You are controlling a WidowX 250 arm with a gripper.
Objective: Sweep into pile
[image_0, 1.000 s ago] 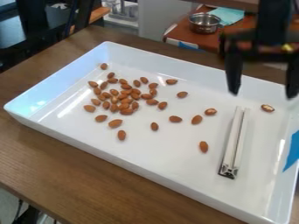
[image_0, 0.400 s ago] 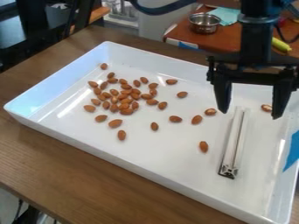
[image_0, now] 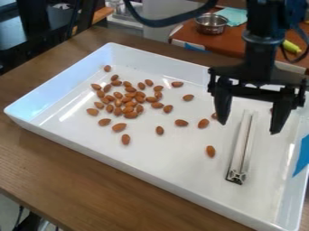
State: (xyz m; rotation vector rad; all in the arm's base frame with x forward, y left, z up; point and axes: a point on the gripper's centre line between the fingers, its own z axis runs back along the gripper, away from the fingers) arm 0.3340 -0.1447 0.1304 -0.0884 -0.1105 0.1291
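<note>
Brown wooden surface [image_0: 60, 178], lower left | white tray [image_0: 169, 160] on it, mid-frame | almonds [image_0: 131, 115] clustered left of centre, others scattered rightward | slim pale bar [image_0: 240, 146] lying in tray, right of centre | black gripper [image_0: 249, 127], upper right, jaws spread, grasping nothing | blue patch [image_0: 301, 155], right edge
</note>
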